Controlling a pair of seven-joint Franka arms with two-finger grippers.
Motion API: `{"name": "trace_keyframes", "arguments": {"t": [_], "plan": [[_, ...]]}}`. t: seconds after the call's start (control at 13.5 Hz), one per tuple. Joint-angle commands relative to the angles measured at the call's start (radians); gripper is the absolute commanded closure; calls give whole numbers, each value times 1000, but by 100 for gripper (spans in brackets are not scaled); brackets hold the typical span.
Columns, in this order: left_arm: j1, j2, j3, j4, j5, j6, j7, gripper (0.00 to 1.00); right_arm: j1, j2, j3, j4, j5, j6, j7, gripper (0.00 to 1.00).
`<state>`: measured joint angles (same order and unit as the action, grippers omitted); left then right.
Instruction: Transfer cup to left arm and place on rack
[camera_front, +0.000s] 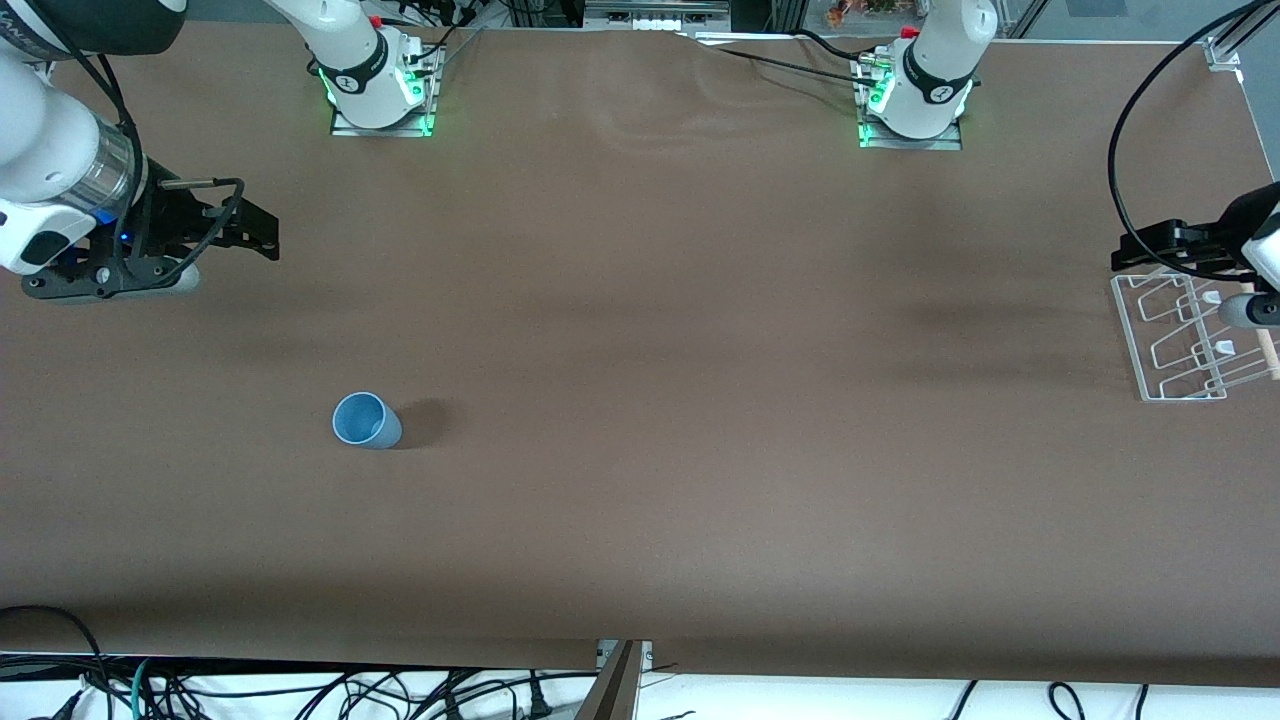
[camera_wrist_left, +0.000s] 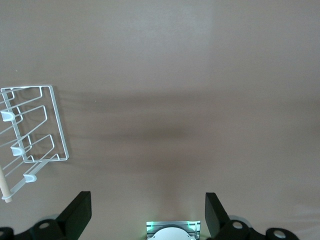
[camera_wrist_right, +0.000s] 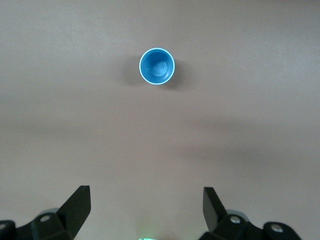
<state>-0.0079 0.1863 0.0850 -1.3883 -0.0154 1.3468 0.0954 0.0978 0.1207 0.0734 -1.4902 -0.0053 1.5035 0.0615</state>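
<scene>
The light-blue cup (camera_front: 366, 420) stands upright, mouth up, on the brown table toward the right arm's end. It also shows in the right wrist view (camera_wrist_right: 157, 66), well apart from the fingers. My right gripper (camera_front: 265, 235) (camera_wrist_right: 146, 202) is open and empty, up over the table at the right arm's end. The white wire rack (camera_front: 1185, 397) (camera_wrist_left: 59, 122) lies at the left arm's end of the table and holds nothing. My left gripper (camera_front: 1125, 252) (camera_wrist_left: 148, 205) is open and empty, over the table at the rack's edge that lies toward the robots' bases.
The rack's pale wooden rod (camera_front: 1266, 350) (camera_wrist_left: 4, 185) runs along its outer edge. The two arm bases (camera_front: 380, 95) (camera_front: 912, 105) stand at the table's edge farthest from the front camera. A black cable (camera_front: 1130, 120) loops above the left arm's end. Brown table (camera_front: 700, 400) between cup and rack.
</scene>
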Motion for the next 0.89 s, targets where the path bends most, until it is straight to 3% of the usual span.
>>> {"name": "trace_keyframes", "arguments": {"t": [0.0,0.22,0.81], "plan": [[-6,-30,-17,15,34,-20,6,0,-12,-36,2,-56,-18,53,-22,1],[-4,-42,-53,15,34,-15,6,0,-12,-41,2,-64,-19,70,-46,1],[-4,-24,-51,22,31,-15,0,0,-12,-36,-4,-64,-19,96,-46,1]]}}
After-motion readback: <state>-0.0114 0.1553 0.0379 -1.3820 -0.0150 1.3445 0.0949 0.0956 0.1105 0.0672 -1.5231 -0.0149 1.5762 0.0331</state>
